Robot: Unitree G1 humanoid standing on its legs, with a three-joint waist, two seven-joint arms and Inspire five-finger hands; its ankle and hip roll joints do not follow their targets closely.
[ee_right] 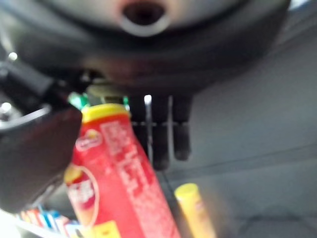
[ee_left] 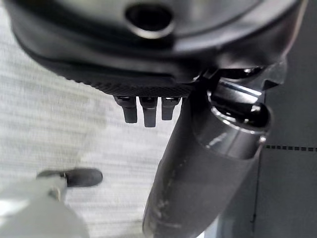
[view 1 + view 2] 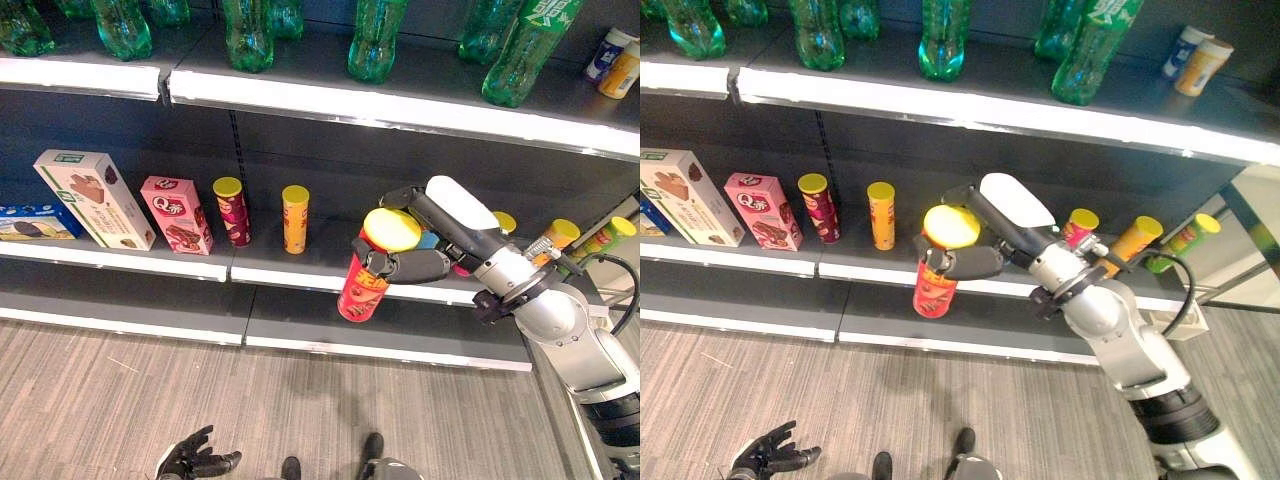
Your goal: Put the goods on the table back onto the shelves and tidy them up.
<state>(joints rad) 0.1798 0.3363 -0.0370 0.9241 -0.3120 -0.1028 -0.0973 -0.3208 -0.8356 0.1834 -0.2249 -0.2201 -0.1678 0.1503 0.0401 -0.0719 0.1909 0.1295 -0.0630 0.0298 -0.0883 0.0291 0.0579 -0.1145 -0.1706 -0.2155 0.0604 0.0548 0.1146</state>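
A red chip can with a yellow lid hangs tilted in the air in front of the middle shelf's front edge. My right hand is shut on it just under the lid, fingers curled round one side and the thumb on the other. In the right wrist view the same red can stands between the thumb and the fingers. My left hand hangs low over the floor with relaxed, spread fingers and holds nothing.
On the middle shelf stand a maroon can, an orange can, a pink box, a white-and-green box and a blue box. More cans lean at the right. Green bottles line the upper shelf.
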